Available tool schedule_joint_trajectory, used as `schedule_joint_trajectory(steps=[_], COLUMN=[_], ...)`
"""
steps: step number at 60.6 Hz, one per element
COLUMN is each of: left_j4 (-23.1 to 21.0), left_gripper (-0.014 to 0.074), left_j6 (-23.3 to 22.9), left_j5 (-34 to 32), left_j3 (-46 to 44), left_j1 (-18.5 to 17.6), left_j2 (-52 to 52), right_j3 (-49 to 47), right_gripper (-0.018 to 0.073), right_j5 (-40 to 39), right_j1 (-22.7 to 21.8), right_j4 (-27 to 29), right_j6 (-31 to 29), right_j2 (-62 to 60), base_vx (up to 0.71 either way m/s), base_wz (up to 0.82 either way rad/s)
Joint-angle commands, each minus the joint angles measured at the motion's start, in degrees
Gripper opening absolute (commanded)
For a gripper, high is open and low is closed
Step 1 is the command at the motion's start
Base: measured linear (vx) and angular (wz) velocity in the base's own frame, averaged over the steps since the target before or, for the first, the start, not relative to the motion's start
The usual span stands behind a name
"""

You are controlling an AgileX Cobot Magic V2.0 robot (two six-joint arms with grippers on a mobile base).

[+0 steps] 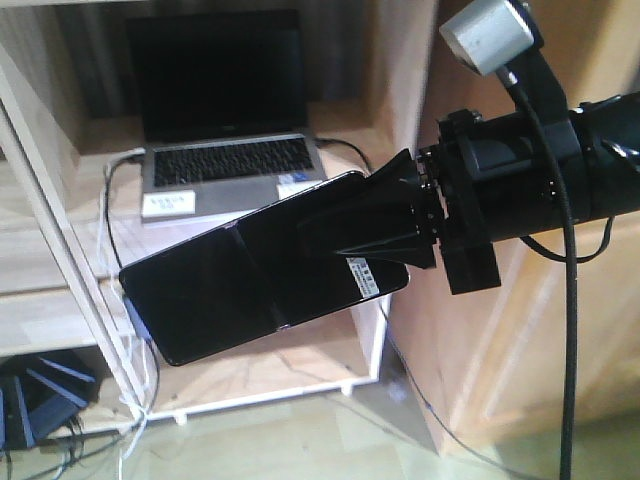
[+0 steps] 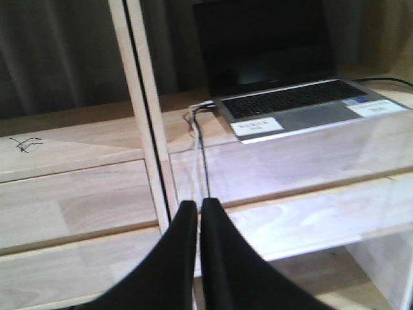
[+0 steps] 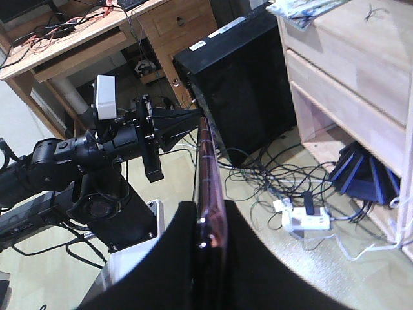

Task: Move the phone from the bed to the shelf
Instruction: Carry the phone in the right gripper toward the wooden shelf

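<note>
Closest to the right wrist lens, two broad black fingers (image 3: 168, 271) of the right gripper (image 3: 206, 213), clamped from both sides on the phone (image 3: 205, 168) — seen edge-on there, pinkish rim catching the light, far end pointing away above the floor. From the front view, that grip at the phone's right-hand end, just beside the small white barcode sticker (image 1: 365, 275); glossy black face toward the camera, body tilted, free end lower and to the left. Held in the air, resting on no board, in front of the shelf (image 1: 310, 358), overlapping in view the tier with the open silver laptop (image 1: 225, 150); how near to that tier, impossible to tell. On the other side, left gripper (image 2: 197, 205) pressed together with nothing between the tips, hanging before the shelf's pale boards, aimed at an upright post (image 2: 142, 97) and the cables (image 2: 200, 155) running down from the laptop's left side. In the right wrist view, left arm (image 3: 58, 161) off to the left of the phone, white camera box (image 3: 104, 97) on its wrist, closed tips pointing toward the phone's far end — touching or apart, cannot tell. Farther out: black computer tower (image 3: 239, 84), wooden desk (image 3: 77, 48) behind it, white power strip (image 3: 306, 221) among loose cords on the floor, dark blue objects (image 3: 361, 174) under the shelf's lowest board.
</note>
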Motion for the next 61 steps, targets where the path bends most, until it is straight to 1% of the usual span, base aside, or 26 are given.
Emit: schedule_joint_trajectory(steps=[1,31,61], left_j4=[-0.52,-0.52,-0.52], left_gripper=[0.0001,0.0001,0.0001], left_j6=[-0.33,-0.33,-0.33], left_j5=[-4.15,-4.15,-4.15], left_j3=[-1.22,-1.22,-1.22], left_j1=[-0.22,-0.22,-0.22], left_j2=[-0.77,-0.77,-0.77], right_j3=[-1.53,-1.53,-1.53], right_gripper=[-0.0002,-0.0002,-0.0002], right_j5=[3.55,3.55,3.55], right_j1=[0.0,0.0,0.0], right_j4=[5.27,5.27,5.27], right_j6=[-0.26,-0.26,-0.26], right_j2=[-1.82,-1.82,-1.82], base_vx=[0.34,0.29,0.21], base_wz=[0.21,0.19,0.13])
